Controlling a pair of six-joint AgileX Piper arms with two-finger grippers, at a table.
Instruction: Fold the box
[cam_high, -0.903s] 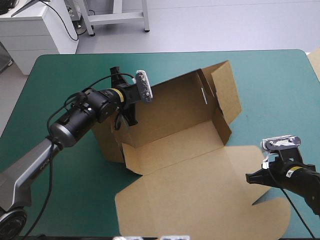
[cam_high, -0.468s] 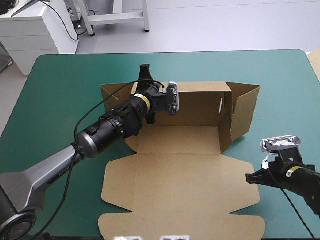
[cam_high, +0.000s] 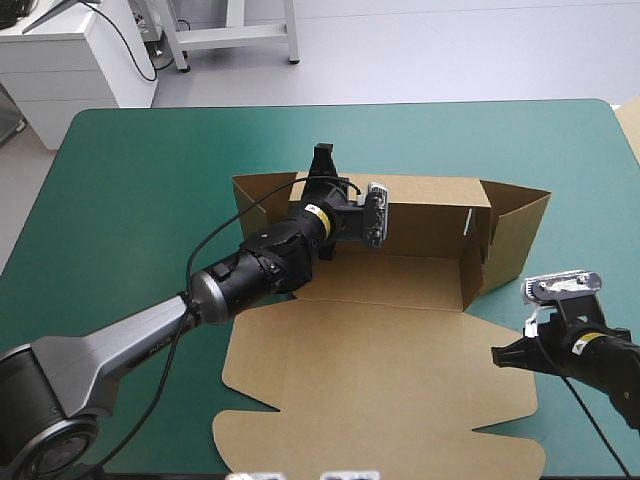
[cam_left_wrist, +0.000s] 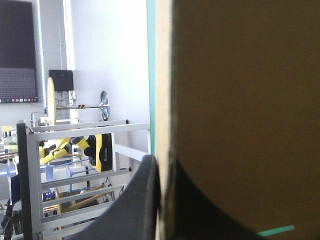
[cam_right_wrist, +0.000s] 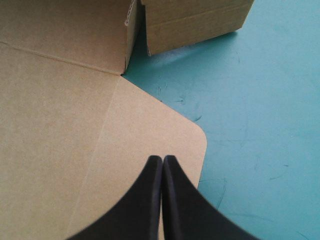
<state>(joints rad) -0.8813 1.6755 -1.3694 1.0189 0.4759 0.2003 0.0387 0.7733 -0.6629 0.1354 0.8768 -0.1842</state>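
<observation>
The brown box (cam_high: 400, 370) lies mid-table with its back wall and side flaps raised and its lid flat toward the front edge. My left gripper (cam_high: 322, 170) is shut on the box at the back wall's upper edge, left of its middle. In the left wrist view the board (cam_left_wrist: 240, 100) runs between the black fingers (cam_left_wrist: 145, 200) of that gripper (cam_left_wrist: 160, 161). My right gripper (cam_high: 500, 355) is shut on nothing, by the lid's right edge. In its own view the right gripper (cam_right_wrist: 162, 159) hangs over the lid's rounded corner flap (cam_right_wrist: 150, 130).
The teal-green cover (cam_high: 140, 200) lies bare to the left, behind the box and at the right front (cam_right_wrist: 260, 125). A raised side flap (cam_high: 520, 235) juts toward the right. A pale strip of board (cam_high: 630, 125) shows at the table's right edge.
My left gripper has swung and dragged the box rightward, holding the back wall. The box now sits square to the table. The right arm has not moved.
</observation>
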